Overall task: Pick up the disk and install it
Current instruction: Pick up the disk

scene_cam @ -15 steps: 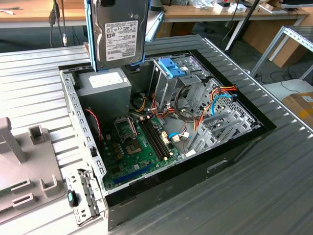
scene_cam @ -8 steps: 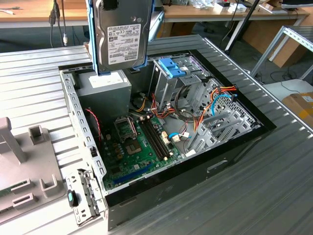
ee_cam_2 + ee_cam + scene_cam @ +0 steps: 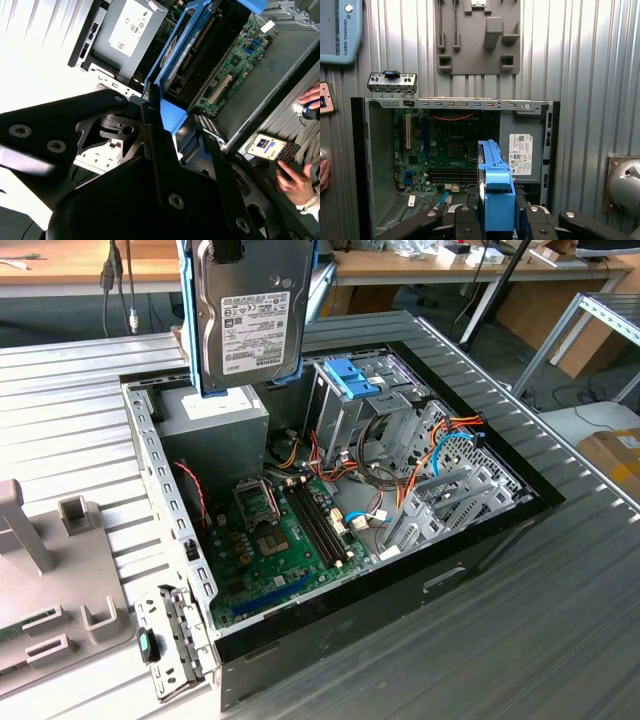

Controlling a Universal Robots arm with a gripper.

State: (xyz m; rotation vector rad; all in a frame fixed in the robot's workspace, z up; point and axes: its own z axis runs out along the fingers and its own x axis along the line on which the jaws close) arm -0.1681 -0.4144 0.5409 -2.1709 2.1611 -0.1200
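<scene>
Open desktop PC case (image 3: 485, 545) lying on its side on a ribbed metal table (image 3: 560, 630), side panel off. Inside the case: green motherboard (image 3: 285, 540) across the floor, grey PSU (image 3: 215, 425) w/ white label in the far corner, a metal drive cage (image 3: 350, 405) w/ blue latch beside it, and a tangle of orange, red and blue cables (image 3: 440, 455) toward the exterior view's right.

The disk (image 3: 252, 315) hangs upright in the air above the case, label facing the camera, light blue bracket (image 3: 190, 330) round its edges. Its lower edge sits over the PSU corner, just beside the drive cage. The gripper (image 3: 496, 217) is clamped on the disk: in the first wrist view black fingers (image 3: 462, 217) press both flat sides, disk seen edge-on.

Room: space over the motherboard is open; the cable side is crowded. Case walls ring it all round.

Outside the case, at the exterior view's left: a grey fixture plate (image 3: 40, 570) and a small loose I/O panel (image 3: 165, 640). In the second wrist view a person's hand (image 3: 295, 180) holds a handheld device (image 3: 272, 147) near the case edge.
</scene>
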